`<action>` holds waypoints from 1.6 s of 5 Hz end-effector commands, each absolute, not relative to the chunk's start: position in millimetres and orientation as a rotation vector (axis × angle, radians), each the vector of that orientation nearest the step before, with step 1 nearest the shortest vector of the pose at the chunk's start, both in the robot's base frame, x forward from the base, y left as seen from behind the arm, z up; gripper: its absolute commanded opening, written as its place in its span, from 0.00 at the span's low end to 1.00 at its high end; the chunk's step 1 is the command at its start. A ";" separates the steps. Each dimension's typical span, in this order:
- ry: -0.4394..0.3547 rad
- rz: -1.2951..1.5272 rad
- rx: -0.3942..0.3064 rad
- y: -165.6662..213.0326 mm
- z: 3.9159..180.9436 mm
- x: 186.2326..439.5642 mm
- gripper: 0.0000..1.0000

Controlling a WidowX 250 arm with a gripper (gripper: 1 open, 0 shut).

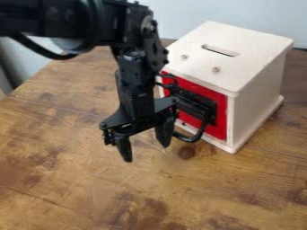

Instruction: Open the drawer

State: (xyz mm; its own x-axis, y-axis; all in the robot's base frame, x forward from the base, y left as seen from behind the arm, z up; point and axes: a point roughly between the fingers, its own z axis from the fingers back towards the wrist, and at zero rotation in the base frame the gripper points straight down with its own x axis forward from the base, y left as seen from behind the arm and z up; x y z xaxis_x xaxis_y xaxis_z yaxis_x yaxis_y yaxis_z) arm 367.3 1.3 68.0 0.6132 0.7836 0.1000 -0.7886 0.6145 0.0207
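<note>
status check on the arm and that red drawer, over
gripper open, nothing held
red drawer looks shut in the wooden casing
arm partly blocks view of the black loop handle

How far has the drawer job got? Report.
Nothing looks done: the red drawer sits closed in its wooden casing. In hand: the open claw is beside the black loop handle, apparently not gripping it. Left: grasp, then pull.

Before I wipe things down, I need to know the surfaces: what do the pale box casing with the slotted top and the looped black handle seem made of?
Pale box casing: probably matte wood, given its light, even tan.
Looped black handle: smooth metal or plastic; its dark sheen fits either.
</note>
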 end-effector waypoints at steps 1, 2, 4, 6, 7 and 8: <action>-0.152 0.986 0.022 8.3 88.5 380.4 1.00; -0.152 1.031 0.005 9.1 85.4 381.6 1.00; -0.179 1.128 0.004 9.9 79.9 380.8 1.00; -0.167 1.156 0.077 0.3 75.9 375.5 1.00; -0.113 1.132 0.072 -9.8 77.8 376.6 1.00; -0.074 1.135 0.012 -13.2 77.4 376.3 1.00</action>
State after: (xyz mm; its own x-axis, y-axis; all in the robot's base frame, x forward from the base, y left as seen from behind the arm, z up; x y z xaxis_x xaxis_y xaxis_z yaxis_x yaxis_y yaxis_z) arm 363.5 -8.9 55.3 0.3984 0.9163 0.0410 -0.9167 0.3963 0.0507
